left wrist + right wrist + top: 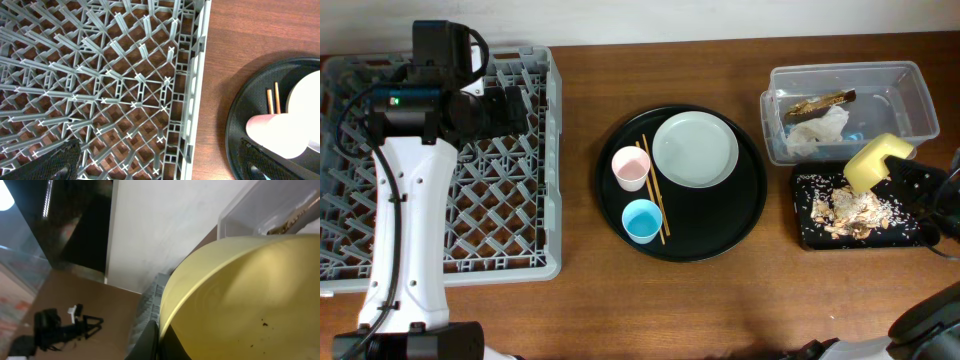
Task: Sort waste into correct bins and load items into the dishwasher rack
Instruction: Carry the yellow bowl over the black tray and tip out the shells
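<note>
My right gripper (898,168) is shut on a yellow bowl (876,160), tipped on its side over the black bin (812,232) that holds food scraps. The bowl fills the lower right of the right wrist view (240,300). My left gripper (516,106) is open and empty over the right part of the grey dishwasher rack (548,150), which also shows in the left wrist view (195,75). On the black round tray (750,210) sit a pale green plate (695,148), a pink cup (631,167), a blue cup (642,220) and wooden chopsticks (656,192).
A clear plastic bin (910,90) at the back right holds crumpled paper and a wrapper. The black tray's rim (235,125), the pink cup (270,131) and the chopsticks (272,100) show at the right of the left wrist view.
</note>
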{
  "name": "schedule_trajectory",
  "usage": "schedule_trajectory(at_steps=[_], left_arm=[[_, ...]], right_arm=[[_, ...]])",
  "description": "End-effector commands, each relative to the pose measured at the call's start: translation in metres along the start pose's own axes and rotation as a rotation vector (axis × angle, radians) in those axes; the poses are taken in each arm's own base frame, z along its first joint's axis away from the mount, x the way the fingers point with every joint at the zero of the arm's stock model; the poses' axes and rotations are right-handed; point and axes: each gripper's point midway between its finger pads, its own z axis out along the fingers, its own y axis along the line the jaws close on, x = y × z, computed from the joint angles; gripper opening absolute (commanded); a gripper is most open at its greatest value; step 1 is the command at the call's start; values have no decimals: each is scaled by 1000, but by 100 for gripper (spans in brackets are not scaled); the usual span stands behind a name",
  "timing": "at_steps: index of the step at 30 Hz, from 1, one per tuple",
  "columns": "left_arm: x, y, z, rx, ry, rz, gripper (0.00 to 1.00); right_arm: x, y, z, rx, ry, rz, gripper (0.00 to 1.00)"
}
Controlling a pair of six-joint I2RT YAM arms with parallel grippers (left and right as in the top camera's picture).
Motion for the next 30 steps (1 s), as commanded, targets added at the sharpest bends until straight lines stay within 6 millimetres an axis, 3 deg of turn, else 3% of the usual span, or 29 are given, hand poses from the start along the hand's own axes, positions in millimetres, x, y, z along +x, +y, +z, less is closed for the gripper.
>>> schedule_trajectory(at_steps=[1, 5, 10, 13, 16, 21, 24, 26, 28, 30], left_arm=[[-3, -1, 0, 7, -5, -14, 99], [-3, -1, 0, 7, -4, -14, 99], [-3, -1, 0, 7, -4, -14, 99], [-3, -1, 0, 7, -4, -14, 100], [-3, -1, 0, 7, -4, -14, 99], [-3, -1, 0, 7, -4, -14, 99], [-3, -1, 0, 7, -4, -14, 99], [-3, -1, 0, 7, -4, -14, 99], [-3, -1, 0, 7, -4, -14, 99], [-3, -1, 0, 7, -4, -14, 99]], right_arm=[[-1, -2, -2, -24, -12, 106, 4], [0, -2, -2, -27, -12, 125, 4], [7, -27, -3, 123, 12, 240, 4], [0, -2, -2, -26, -10, 94, 4], [-1, -3, -2, -20, -10, 67, 4], [2, -23, -2, 97, 9, 160, 4], [11, -56, -9, 303, 20, 300, 4], [13, -63, -12, 348, 24, 302, 4], [10, -57, -10, 307, 23, 264, 4], [2, -21, -2, 84, 11, 66, 4]])
